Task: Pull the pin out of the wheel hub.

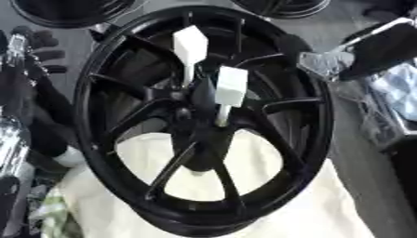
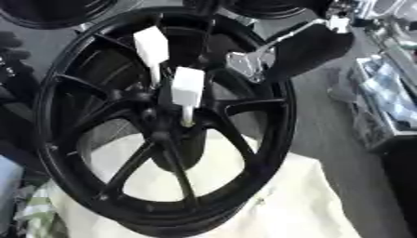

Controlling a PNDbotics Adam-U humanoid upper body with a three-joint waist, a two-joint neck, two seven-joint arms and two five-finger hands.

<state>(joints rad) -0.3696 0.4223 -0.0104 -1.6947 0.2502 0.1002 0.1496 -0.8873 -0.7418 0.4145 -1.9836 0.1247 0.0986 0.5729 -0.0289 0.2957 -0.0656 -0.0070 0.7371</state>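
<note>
Nearest the viewer, a cream cloth [image 1: 326,204] lies on the tabletop under the lower rim of the black wheel hub [image 1: 313,139], which stands tilted with its spokes facing the camera. At the centre, two white pins sit in the hub: the nearer pin [image 1: 231,88] with its stem entering by the hub centre, and the farther pin [image 1: 190,45] just behind it, higher up.

Neither pin is grasped, so the step in hand is judged to be the approach. The right arm enters from the upper right; a silver part at its end [image 2: 247,62] lies beside the rim, and I cannot tell how the right hand's fingers are set. A dark shape at the left edge may be the left arm; spread dark fingers show there.

The next move calls for reaching over the spokes to one pin's white head; rim and spokes crowd the path. Further dark wheels [image 1: 69,11] lie beyond.
</note>
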